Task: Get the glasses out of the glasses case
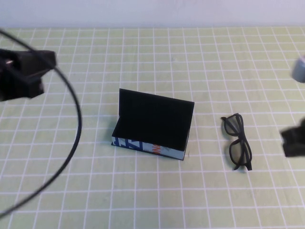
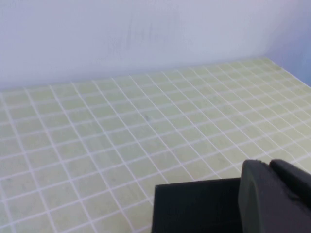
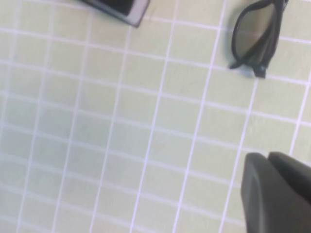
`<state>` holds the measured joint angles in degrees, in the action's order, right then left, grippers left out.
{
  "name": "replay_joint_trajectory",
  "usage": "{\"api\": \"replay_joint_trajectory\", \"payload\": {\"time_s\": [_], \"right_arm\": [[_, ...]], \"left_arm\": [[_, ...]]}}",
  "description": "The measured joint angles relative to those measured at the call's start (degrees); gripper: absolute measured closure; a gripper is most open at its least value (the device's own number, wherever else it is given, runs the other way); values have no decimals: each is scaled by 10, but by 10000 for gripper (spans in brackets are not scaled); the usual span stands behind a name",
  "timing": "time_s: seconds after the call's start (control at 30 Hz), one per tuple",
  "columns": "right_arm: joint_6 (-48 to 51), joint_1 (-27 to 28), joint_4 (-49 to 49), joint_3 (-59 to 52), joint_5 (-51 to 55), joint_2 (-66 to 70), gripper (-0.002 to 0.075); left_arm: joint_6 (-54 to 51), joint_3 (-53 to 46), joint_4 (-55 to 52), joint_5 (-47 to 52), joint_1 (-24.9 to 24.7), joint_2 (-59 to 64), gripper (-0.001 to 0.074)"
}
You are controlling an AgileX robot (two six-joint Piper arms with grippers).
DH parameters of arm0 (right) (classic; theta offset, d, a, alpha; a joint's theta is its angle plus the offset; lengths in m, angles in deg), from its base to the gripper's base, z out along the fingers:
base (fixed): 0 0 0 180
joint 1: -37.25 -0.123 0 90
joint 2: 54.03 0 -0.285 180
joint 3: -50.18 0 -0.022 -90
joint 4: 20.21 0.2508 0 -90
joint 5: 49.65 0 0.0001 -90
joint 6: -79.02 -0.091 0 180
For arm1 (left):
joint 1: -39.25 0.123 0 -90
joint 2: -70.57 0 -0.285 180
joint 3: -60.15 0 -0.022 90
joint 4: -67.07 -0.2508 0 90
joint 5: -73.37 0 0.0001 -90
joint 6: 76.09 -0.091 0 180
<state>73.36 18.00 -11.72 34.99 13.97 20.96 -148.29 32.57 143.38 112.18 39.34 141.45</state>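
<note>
On the table (image 1: 143, 200), nearest the camera: glasses (image 1: 238, 141), black, thick-rimmed, folded flat, lying just right of the glasses case (image 1: 151, 125). Case: lid upright, black interior showing nothing inside. Right gripper (image 1: 292, 139), at the right edge beside the glasses, jaws shut, empty; a stray sweep could knock them. Left gripper (image 1: 26, 71), far left; jaws shut, empty.

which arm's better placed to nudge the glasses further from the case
Right: the right gripper, shut, sits just beside the glasses. The left gripper is far across the open glasses case.
</note>
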Motion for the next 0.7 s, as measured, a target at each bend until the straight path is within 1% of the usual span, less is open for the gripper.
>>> {"api": "replay_joint_trajectory", "payload": {"time_s": [0.13,0.37,0.5,0.6,0.7], "right_arm": [[0,-3,0,-67,5,-144,741],[0,-3,0,-163,10,-389,742],[0,-3,6,-198,12,-469,742],[10,-3,20,-230,-24,-510,742],[34,-3,37,-273,-106,-540,742]], "left_arm": [[1,-82,0,-67,0,-135,739],[4,-217,2,-108,0,-324,739],[8,-276,17,-150,0,-424,739],[8,-314,22,-190,0,-486,739],[8,-359,26,-239,0,-528,739]]}}
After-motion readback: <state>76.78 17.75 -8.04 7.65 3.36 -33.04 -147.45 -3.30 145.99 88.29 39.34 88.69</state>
